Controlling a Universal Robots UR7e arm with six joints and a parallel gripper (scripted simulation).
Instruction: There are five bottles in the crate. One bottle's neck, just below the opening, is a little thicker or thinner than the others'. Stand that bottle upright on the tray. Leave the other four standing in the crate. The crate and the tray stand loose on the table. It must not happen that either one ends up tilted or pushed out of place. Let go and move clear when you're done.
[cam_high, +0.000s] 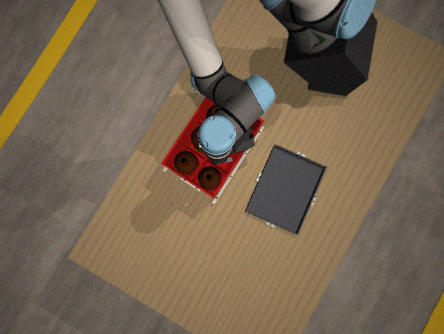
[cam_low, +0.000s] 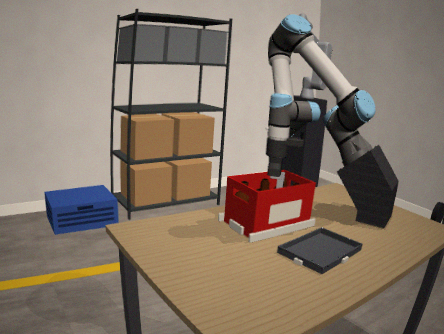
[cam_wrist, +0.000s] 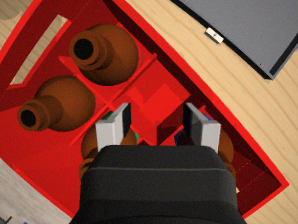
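A red crate stands on the wooden table with brown bottles upright in its cells. It also shows in the side view (cam_low: 270, 202) and in the wrist view (cam_wrist: 143, 96). Two bottles (cam_high: 185, 161) (cam_high: 209, 176) show at the crate's near end from above. In the wrist view two bottles (cam_wrist: 103, 52) (cam_wrist: 56, 104) stand clear of my fingers, and others are partly hidden under my gripper. My gripper (cam_wrist: 156, 113) is open and empty, low inside the crate over a cell with no bottle, between two bottles. The dark grey tray (cam_high: 286, 189) lies to the right of the crate.
The robot's black base (cam_high: 330, 55) stands at the back of the table. A metal shelf with cardboard boxes (cam_low: 167, 115) and a blue case (cam_low: 80, 208) stand on the floor behind the table.
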